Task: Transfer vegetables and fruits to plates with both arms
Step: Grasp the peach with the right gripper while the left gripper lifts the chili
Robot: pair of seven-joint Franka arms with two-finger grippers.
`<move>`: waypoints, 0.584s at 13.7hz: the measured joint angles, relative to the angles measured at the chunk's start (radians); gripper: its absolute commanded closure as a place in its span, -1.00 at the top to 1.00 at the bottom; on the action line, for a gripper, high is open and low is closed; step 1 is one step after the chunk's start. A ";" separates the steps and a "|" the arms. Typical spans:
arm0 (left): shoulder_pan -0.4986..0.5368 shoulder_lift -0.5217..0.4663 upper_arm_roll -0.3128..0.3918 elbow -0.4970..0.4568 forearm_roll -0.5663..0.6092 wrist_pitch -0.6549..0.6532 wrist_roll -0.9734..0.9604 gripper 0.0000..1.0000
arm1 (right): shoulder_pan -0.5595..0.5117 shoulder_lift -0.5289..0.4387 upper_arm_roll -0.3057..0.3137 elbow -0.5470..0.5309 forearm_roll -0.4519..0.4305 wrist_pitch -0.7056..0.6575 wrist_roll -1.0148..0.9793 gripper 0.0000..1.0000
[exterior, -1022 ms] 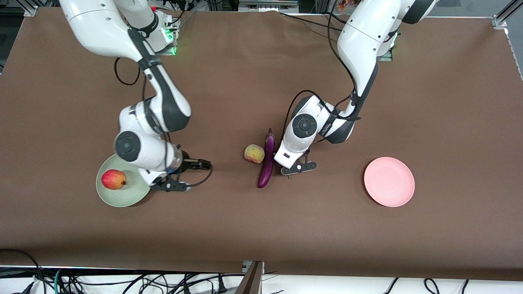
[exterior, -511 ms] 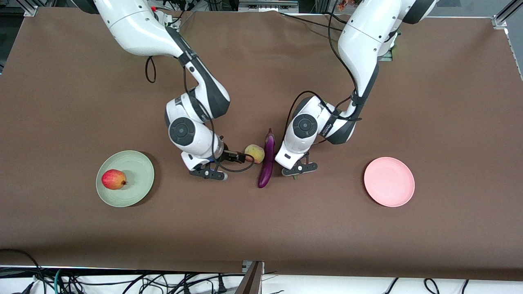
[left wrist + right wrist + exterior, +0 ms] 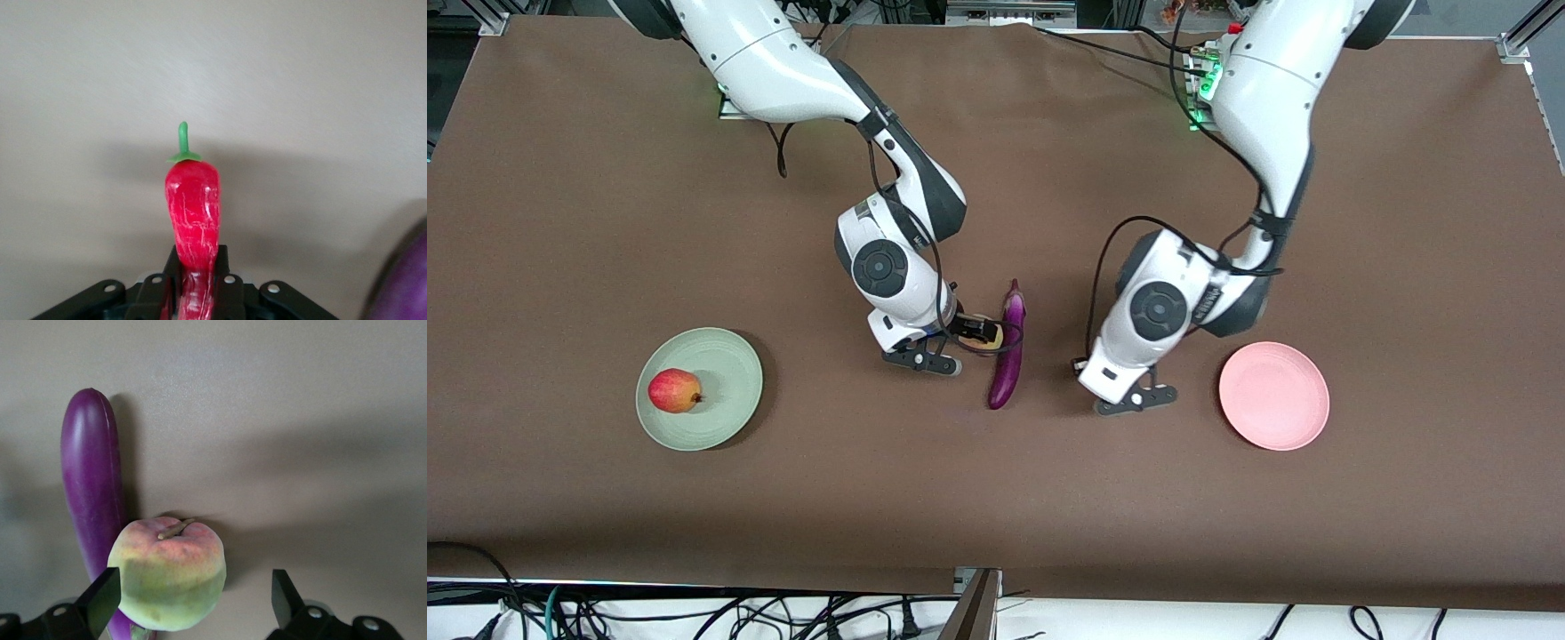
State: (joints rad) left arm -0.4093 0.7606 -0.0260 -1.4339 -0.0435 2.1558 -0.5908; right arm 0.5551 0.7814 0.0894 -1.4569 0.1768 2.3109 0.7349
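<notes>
On your bench (image 3: 1405,267), the eggplant (image 3: 1008,347) lies mid-table, the peach (image 3: 168,572) touching it. Your right end effector (image 3: 190,600) hangs spread wide around the peach. Your left end effector (image 3: 195,283) clamps the chili (image 3: 193,207) above bare bench beside the pink plate (image 3: 1274,396).

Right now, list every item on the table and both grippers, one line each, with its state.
Glossy purple eggplant: lying on the table, beside the peach.
Pale yellow-pink peach: on the table, between the right gripper's open fingers.
Red chili pepper: clamped in the left gripper.
Red round fruit: resting on the mint green plate.
Pale pink plate: bare.
Right gripper: open, at the peach.
Left gripper: shut on the chili.
</notes>
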 measured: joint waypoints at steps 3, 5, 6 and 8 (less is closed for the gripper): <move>0.098 -0.030 0.003 0.007 0.000 -0.094 0.217 -1.00 | 0.000 0.000 -0.002 0.000 0.000 0.011 0.035 0.99; 0.181 -0.034 0.002 0.006 0.000 -0.134 0.369 -1.00 | 0.005 0.000 -0.001 0.000 0.000 0.030 0.053 0.99; 0.218 -0.034 0.001 0.005 0.000 -0.142 0.429 -1.00 | 0.012 0.000 -0.001 0.000 0.000 0.034 0.061 0.99; 0.267 -0.034 0.000 0.004 0.000 -0.153 0.512 -1.00 | 0.028 0.003 0.000 -0.001 0.000 0.045 0.088 0.99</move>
State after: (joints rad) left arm -0.1419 0.7266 -0.0255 -1.4295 -0.0432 2.0024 -0.0784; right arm 0.5836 0.7843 0.0890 -1.4579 0.1769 2.3557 0.8233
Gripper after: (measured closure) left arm 0.789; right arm 0.000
